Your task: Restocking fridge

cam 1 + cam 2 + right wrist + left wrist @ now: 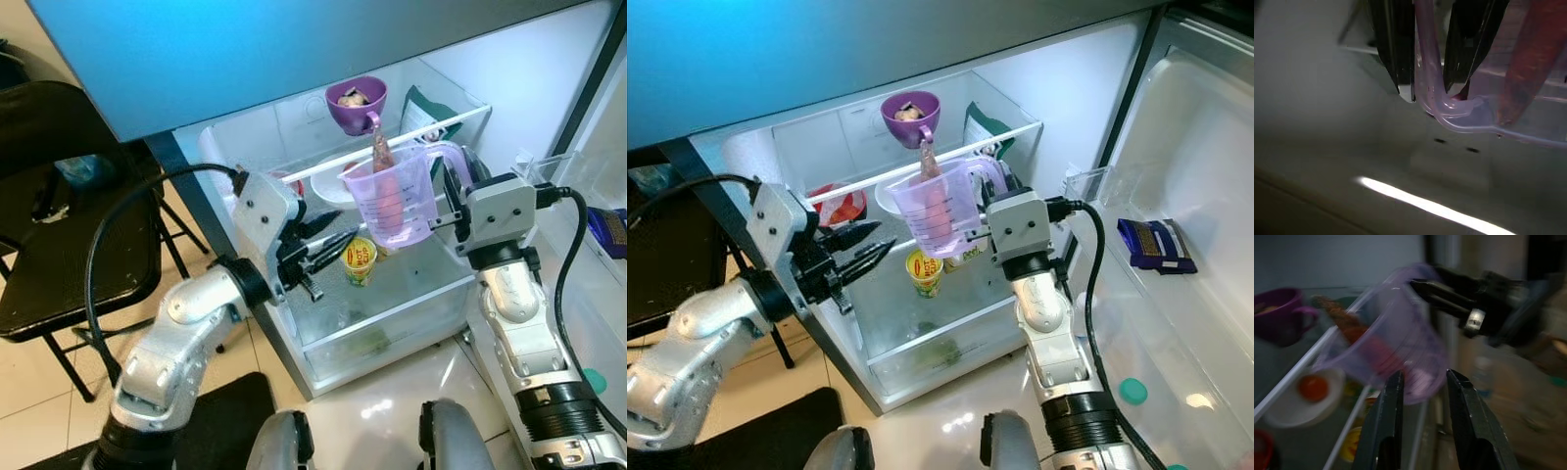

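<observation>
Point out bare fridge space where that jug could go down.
Free: glass shelf floor right of the yellow cup, beneath the jug held by the right end effector. Crowded: upper shelf with purple mug and plate.

Clear lilac plastic on that measuring jug (392, 201), smooth and see-through. Glossy purple plastic cup (356, 103) at twelve o'clock. Brushed silver metal arms, matt black fingers (1386, 426). Shiny white fridge walls (549, 78), polished floor (392, 392).

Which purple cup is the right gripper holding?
The pale see-through measuring jug, gripped by its handle in the right gripper, held in front of the shelf rail. The smaller dark purple cup sits untouched farther back on the fridge shelf.
</observation>
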You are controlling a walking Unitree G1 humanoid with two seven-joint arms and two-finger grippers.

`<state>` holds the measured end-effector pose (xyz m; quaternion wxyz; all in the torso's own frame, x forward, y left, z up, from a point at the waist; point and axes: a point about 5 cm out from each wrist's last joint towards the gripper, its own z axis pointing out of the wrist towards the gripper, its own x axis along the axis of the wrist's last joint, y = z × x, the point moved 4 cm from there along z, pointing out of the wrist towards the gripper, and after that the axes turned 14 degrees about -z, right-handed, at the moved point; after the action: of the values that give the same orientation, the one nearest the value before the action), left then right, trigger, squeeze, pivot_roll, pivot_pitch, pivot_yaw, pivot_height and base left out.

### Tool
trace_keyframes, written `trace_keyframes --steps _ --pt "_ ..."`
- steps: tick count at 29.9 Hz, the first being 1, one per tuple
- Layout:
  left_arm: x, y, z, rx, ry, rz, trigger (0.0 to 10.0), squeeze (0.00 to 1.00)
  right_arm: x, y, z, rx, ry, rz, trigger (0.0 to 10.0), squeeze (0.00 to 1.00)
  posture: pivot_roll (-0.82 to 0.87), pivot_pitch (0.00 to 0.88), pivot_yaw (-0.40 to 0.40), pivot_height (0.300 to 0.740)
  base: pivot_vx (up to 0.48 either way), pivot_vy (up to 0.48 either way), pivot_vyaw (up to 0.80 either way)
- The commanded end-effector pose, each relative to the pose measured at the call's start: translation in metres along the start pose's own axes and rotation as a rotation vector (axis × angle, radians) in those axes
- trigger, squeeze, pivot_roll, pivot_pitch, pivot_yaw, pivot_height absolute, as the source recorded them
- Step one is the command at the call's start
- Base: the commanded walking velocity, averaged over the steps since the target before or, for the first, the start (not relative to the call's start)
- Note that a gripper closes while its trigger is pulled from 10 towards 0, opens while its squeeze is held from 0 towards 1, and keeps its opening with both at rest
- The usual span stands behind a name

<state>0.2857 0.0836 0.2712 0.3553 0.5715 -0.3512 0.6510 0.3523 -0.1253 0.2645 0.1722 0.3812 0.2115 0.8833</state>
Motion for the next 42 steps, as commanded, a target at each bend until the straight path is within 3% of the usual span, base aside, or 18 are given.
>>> trace_keyframes --steps 1,2,3,9,10,18,22,25,34,36,40,41,42 --pt "0.011 -0.003 -0.004 -0.066 -0.013 -0.005 10.0 0.93 0.010 -0.010 -0.003 0.044 0.035 0.012 10.0 0.00 -0.04 0.192 0.111 0.619 0.000 0.000 0.00" --pt "0.011 -0.003 -0.004 -0.066 -0.013 -0.005 10.0 0.93 0.010 -0.010 -0.003 0.044 0.035 0.012 10.0 0.00 -0.04 0.192 0.111 0.619 0.000 0.000 0.00" --pt "0.013 -0.007 -0.003 -0.068 -0.016 0.009 10.0 1.00 0.011 -0.011 -0.004 0.049 0.036 0.011 10.0 0.00 -0.04 0.192 0.113 0.619 0.000 0.000 0.00" --pt "0.012 -0.022 0.004 -0.020 -0.035 0.092 10.0 1.00 0.013 -0.014 -0.009 0.076 0.040 0.005 10.0 0.00 -0.05 0.196 0.115 0.619 0.000 0.000 0.00" --pt "0.011 -0.022 0.004 -0.019 -0.040 0.105 10.0 0.00 0.012 -0.015 -0.011 0.083 0.037 0.005 10.0 0.00 -0.05 0.196 0.115 0.619 0.000 0.000 0.00" --pt "0.012 -0.021 0.003 -0.060 -0.070 0.104 10.0 0.00 0.011 -0.021 -0.022 0.160 0.035 0.010 10.0 0.00 -0.05 0.201 0.116 0.619 0.000 0.000 0.00" --pt "0.005 -0.010 -0.003 -0.177 -0.132 0.046 10.0 0.00 0.018 -0.024 -0.021 0.193 0.061 0.028 10.0 0.00 -0.05 0.202 0.119 0.619 0.000 0.000 0.00" --pt "-0.001 -0.007 -0.004 -0.204 -0.159 0.043 10.0 0.00 0.023 -0.023 -0.018 0.185 0.073 0.036 10.0 0.00 -0.05 0.201 0.120 0.619 0.000 0.000 0.00" --pt "-0.003 -0.016 -0.005 -0.166 -0.176 0.070 10.0 0.00 0.036 -0.022 -0.014 0.190 0.111 0.060 10.0 0.00 -0.05 0.201 0.121 0.619 0.000 0.000 0.00" --pt "-0.004 -0.019 -0.007 -0.157 -0.189 0.085 7.9 0.00 0.042 -0.025 -0.016 0.212 0.130 0.075 10.0 0.00 -0.05 0.200 0.120 0.619 0.000 0.000 0.00" --pt "-0.004 -0.021 -0.008 -0.153 -0.195 0.092 7.7 0.00 0.046 -0.028 -0.017 0.236 0.142 0.088 10.0 0.00 -0.05 0.201 0.120 0.619 0.000 0.000 0.00" --pt "-0.003 -0.021 -0.008 -0.153 -0.195 0.093 4.5 0.00 0.047 -0.029 -0.018 0.245 0.146 0.091 10.0 0.00 -0.05 0.201 0.119 0.619 0.000 0.000 0.00" --pt "-0.003 -0.021 -0.008 -0.156 -0.197 0.093 3.5 0.00 0.049 -0.031 -0.019 0.257 0.149 0.095 10.0 0.00 -0.05 0.201 0.118 0.619 0.000 0.000 0.00"
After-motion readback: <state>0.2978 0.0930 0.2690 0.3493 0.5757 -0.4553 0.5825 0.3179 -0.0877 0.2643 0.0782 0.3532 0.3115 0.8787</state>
